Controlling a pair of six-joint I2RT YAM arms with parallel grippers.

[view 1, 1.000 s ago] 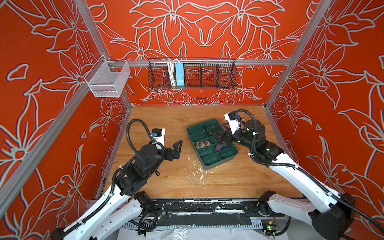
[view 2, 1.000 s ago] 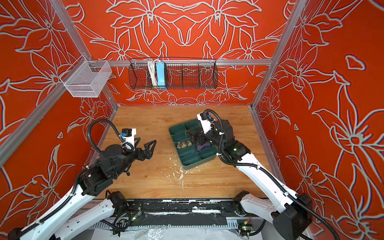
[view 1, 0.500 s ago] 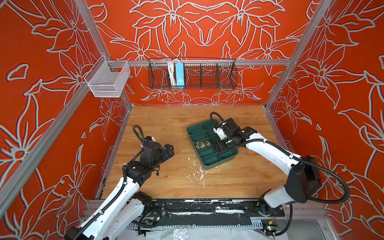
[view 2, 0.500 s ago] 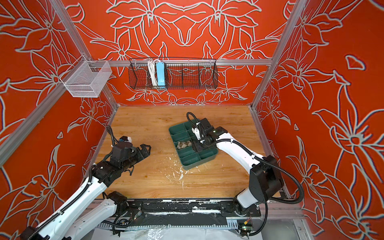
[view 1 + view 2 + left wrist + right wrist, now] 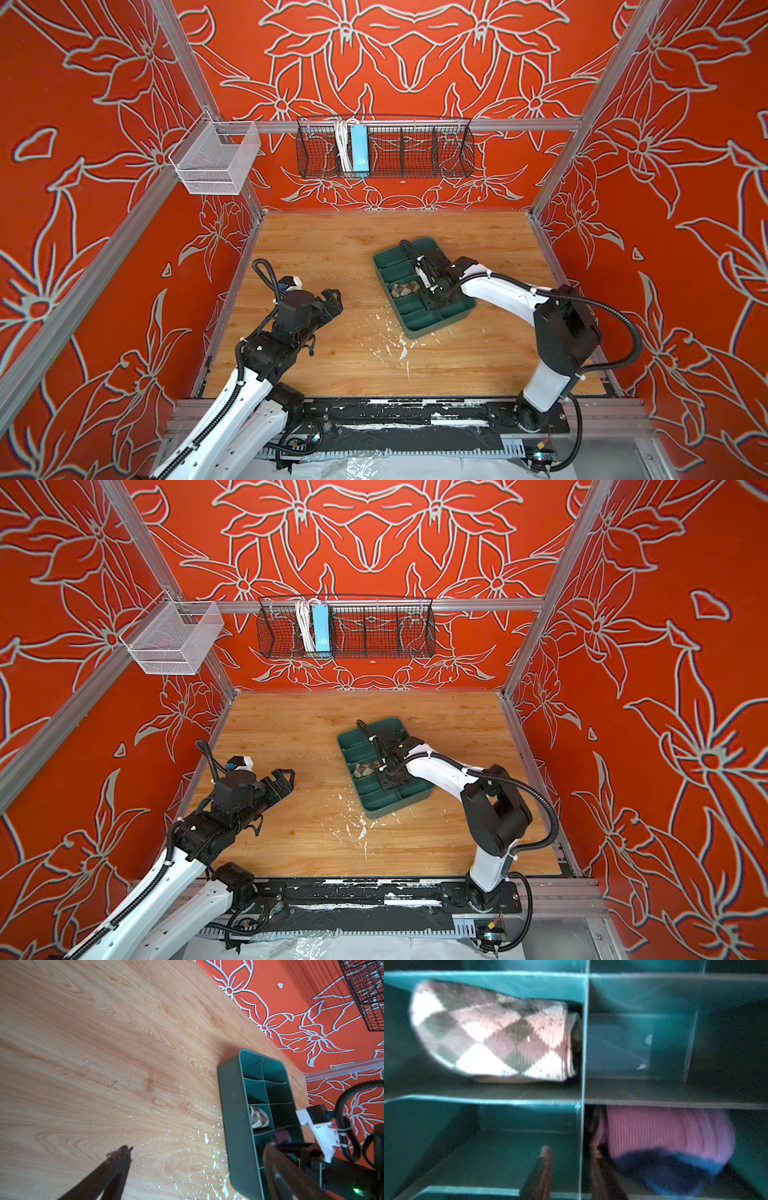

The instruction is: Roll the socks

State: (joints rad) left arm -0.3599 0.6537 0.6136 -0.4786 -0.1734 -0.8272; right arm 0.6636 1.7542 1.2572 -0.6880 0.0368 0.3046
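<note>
The socks lie rolled in a green divided tray [image 5: 419, 326] [image 5: 382, 808] [image 5: 234, 1105]. The beige argyle sock [image 5: 405, 288] [image 5: 365, 769] [image 5: 259, 1119] [image 5: 492, 1032] fills one compartment. The purple ribbed sock with a navy end [image 5: 664, 1132] [image 5: 282, 1136] sits in a diagonally adjacent one, hidden under my right arm in both top views. My right gripper [image 5: 571, 1151] [image 5: 430, 299] points down into the tray. Its jaws stand narrowly apart astride the centre divider [image 5: 580, 1064], one finger beside the purple sock. My left gripper [image 5: 197, 1149] [image 5: 332, 299] [image 5: 284, 777] hangs open and empty over the table, left of the tray.
White flecks [image 5: 401, 347] scatter on the wooden table in front of the tray. A black wire basket [image 5: 384, 149] with a blue power strip hangs on the back wall. A white mesh basket [image 5: 214, 160] hangs on the left rail.
My right gripper has come down from above the tray into its compartments, and its jaws have narrowed. My left arm has sunk lower and drawn slightly back, still open.
</note>
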